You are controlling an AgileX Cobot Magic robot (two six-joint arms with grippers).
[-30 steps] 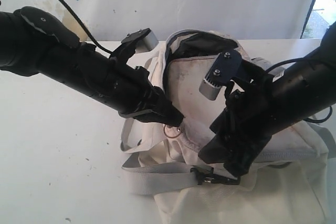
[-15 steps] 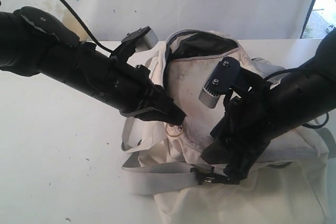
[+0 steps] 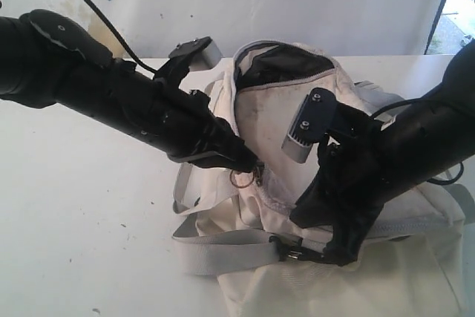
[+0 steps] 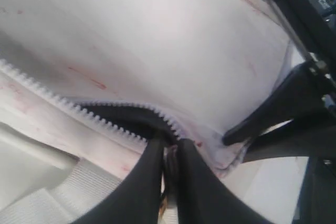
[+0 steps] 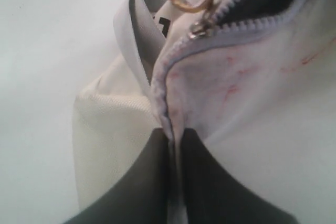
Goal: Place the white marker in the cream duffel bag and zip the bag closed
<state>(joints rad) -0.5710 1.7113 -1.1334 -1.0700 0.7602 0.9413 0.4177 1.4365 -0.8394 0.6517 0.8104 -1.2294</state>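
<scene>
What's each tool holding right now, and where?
Left tool: the zipper pull. Right tool: the cream duffel bag, by its seam beside the zipper's end.

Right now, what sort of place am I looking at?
Probably a robotics lab or test bench: a marked white table against a plain white backdrop, with a black left arm and right arm working on a cream bag.

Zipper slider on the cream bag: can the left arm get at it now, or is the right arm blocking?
Likely yes. The left fingers are closed right at the zipper slider. The right fingers pinch the cream duffel bag at its edge just beside it, not across the zipper.
</scene>
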